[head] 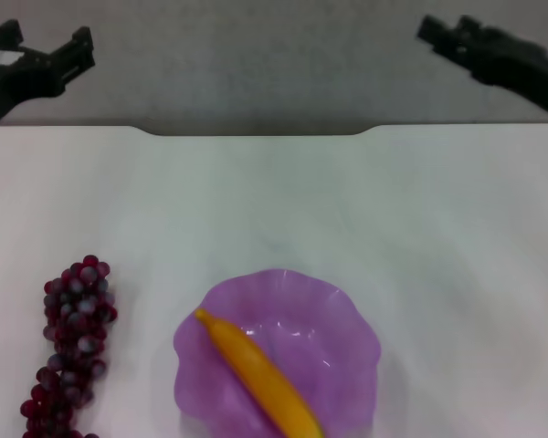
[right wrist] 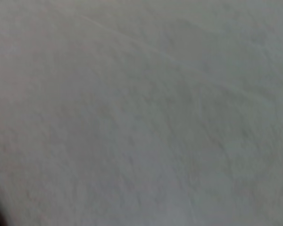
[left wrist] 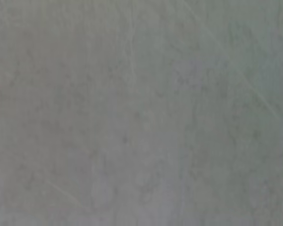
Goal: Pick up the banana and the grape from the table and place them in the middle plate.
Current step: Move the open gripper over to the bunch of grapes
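1. White table (head: 365, 210) fills my head view, with the notched far edge up top and lots of bare surface on the right and far side.
2. I see the middle plate (head: 347, 328) at the near edge, banana (head: 260, 374) lying diagonally across it, near end cut off by the frame.
3. Grape (head: 73, 347) sits on the table left of the plate, apart from it.
4. Left gripper (head: 68, 59) and right gripper (head: 447, 35) hang past the far corners; can't tell whether either is open or closed.

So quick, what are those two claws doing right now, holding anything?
Left gripper: raised at the far left, holding nothing; open or shut cannot be told.
Right gripper: raised at the far right, likewise.
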{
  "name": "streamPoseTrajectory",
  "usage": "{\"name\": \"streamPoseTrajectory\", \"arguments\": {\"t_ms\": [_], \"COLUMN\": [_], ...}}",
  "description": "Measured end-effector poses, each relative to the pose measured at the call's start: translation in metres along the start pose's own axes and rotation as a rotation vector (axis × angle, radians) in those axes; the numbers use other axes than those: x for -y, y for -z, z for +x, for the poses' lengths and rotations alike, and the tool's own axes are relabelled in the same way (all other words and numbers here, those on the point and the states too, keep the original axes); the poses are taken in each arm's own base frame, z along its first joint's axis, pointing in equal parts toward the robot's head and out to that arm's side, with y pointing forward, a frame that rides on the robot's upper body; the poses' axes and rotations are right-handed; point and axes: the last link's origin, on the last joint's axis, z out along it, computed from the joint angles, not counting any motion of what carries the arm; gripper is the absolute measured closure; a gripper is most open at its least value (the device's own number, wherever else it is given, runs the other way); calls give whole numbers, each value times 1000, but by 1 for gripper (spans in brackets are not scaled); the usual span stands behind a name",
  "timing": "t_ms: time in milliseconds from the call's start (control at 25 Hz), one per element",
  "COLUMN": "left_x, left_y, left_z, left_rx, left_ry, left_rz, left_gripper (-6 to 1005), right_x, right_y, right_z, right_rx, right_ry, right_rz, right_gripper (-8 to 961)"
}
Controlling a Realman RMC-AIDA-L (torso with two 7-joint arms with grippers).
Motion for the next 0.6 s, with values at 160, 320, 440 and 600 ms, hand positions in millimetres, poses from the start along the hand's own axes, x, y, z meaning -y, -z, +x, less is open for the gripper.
{"name": "streamPoseTrajectory", "arguments": {"t_ms": [160,320,440,600], "left_x": [0,1,2,4], "left_y": [2,3,6,12], "left_z": [-5,-14,-22,-31], "left_rx": [28,72,121,214], "left_ry": [1,3,5,4], "left_rz": [-7,-14,-25,-50], "left_gripper": [170,171,173,174], "right_x": [21,42,54,62], "right_y": [17,34,42,50], "right_z": [-1,10,19,28], "right_rx": [23,-40,-91,-124], "right_ry": [38,83,124,113], "right_rz": [63,176,252,304], "right_gripper": [172,173,176,178]}}
